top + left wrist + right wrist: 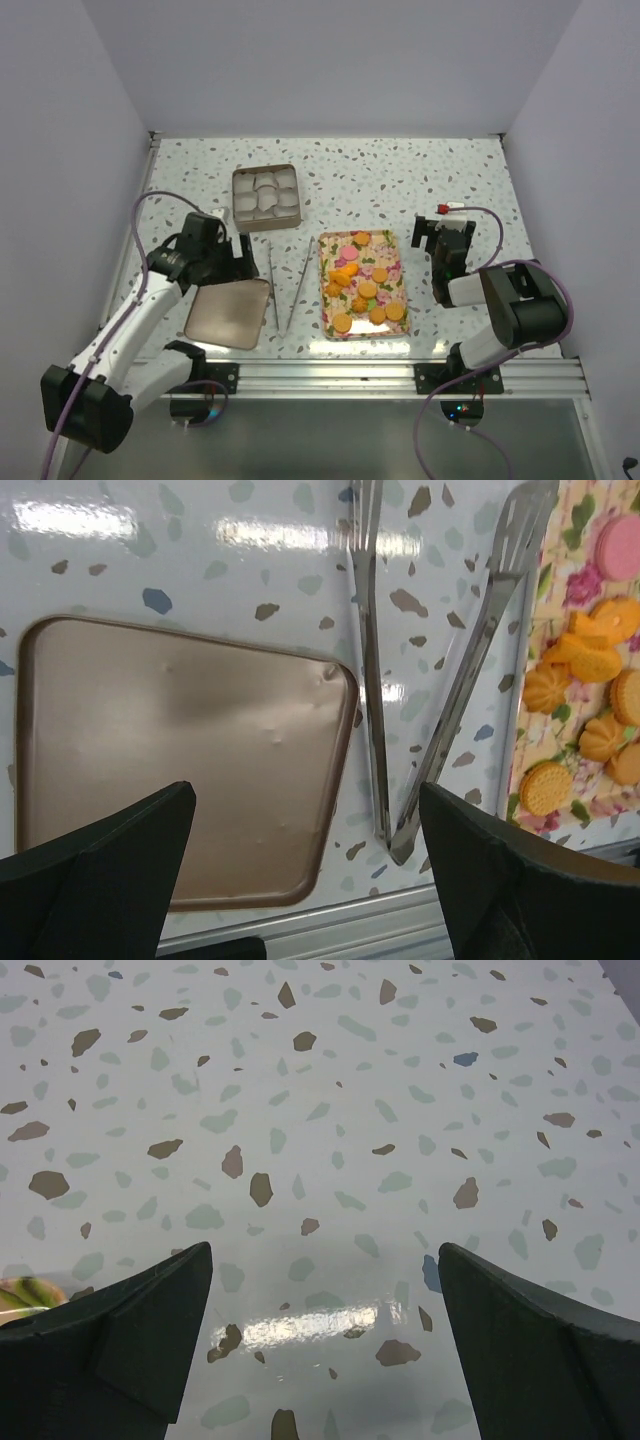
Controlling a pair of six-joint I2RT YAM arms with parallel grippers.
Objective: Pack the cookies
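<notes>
Small round orange and pink cookies point(362, 285) lie on your floral rectangular tray point(400, 250), on a glossy speckled tabletop point(400, 170) between plain white walls point(330, 60). Left gripper point(305, 800) and right gripper point(325, 1255) gape wide, empty.

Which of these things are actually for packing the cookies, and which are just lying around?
For the job: cookies, flowered tray, tin of paper cups, probably the tongs.
Lying about for now: flat brown lid.
</notes>
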